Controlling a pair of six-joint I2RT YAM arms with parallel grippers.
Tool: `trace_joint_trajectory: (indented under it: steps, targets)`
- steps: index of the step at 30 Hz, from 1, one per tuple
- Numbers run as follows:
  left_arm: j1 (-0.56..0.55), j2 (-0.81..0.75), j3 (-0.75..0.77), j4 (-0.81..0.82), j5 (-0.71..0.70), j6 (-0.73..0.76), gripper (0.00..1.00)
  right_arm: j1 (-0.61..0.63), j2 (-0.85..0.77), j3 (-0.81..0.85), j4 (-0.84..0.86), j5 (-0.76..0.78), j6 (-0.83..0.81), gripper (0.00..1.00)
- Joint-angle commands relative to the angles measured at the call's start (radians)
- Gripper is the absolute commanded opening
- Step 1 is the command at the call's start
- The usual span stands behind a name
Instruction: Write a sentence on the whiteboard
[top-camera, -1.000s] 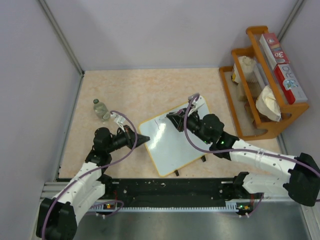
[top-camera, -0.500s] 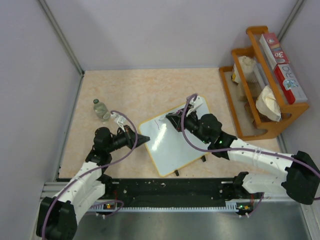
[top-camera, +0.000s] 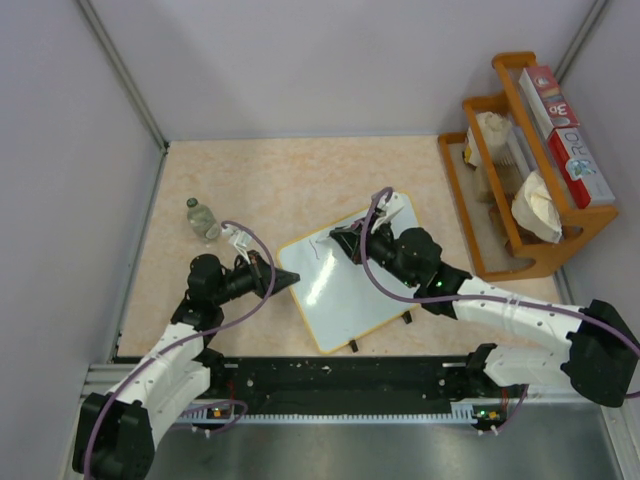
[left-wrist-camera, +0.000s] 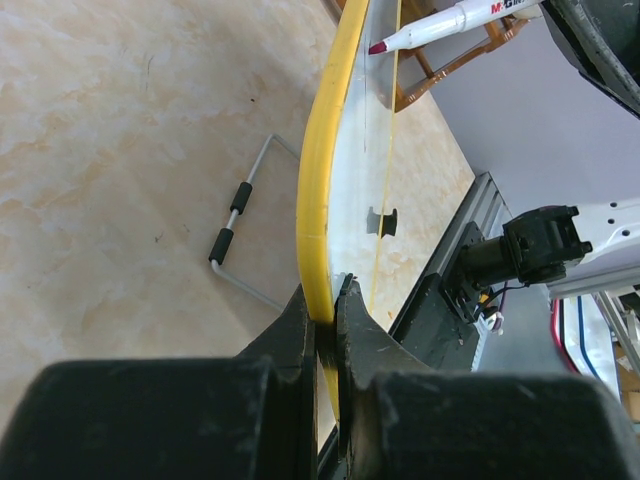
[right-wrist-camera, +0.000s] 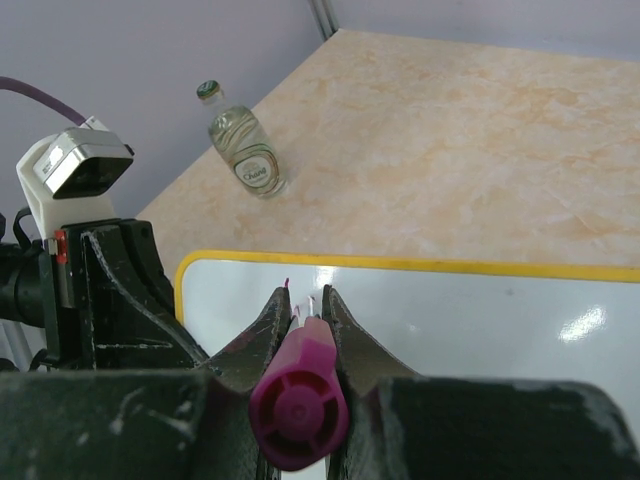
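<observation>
1. Beige marbled table (top-camera: 280, 180) carries everything, with the two arms reaching in from its near edge.
2. The whiteboard (top-camera: 345, 285) lies at the middle of the table, turned at an angle, its yellow rim all round. Its face is almost bare.
3. A wooden rack (top-camera: 520, 170) stands well apart at the far right and plays no part.
4. The left gripper (left-wrist-camera: 325, 305) has its fingers clamped on the board's left rim, steadying it.
5. The right gripper (right-wrist-camera: 303, 310) has its fingers pressed tight on the marker (right-wrist-camera: 297, 400), which it holds over the board's far-left corner.
6. A small glass bottle (top-camera: 203, 218) stands on the table to the far left of the board, clear of both arms.
7. The marker's tip sits at or just above the white face; contact cannot be told.
8. Of the sentence (top-camera: 317, 246), only a thin first stroke or two shows, so the writing looks barely begun.
9. Next, I judge, comes the first word: light, even pressure, short strokes running rightward along the far edge, while the left grip keeps the board from sliding.
</observation>
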Motion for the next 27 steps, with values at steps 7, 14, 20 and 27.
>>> trace_joint_trajectory:
  steps: [7, 14, 20, 27]
  targets:
    - [-0.002, 0.021, -0.017, -0.079, -0.030, 0.211, 0.00, -0.007, -0.019, -0.049, 0.006, -0.024, 0.025, 0.00]
    - [-0.002, 0.020, -0.017, -0.080, -0.030, 0.211, 0.00, -0.005, -0.025, -0.063, 0.002, -0.035, 0.032, 0.00]
    - [-0.002, 0.021, -0.017, -0.080, -0.030, 0.213, 0.00, -0.008, -0.032, -0.070, -0.011, -0.017, 0.035, 0.00]
    - [-0.002, 0.020, -0.017, -0.082, -0.033, 0.213, 0.00, -0.008, -0.047, -0.083, -0.029, 0.008, 0.034, 0.00]
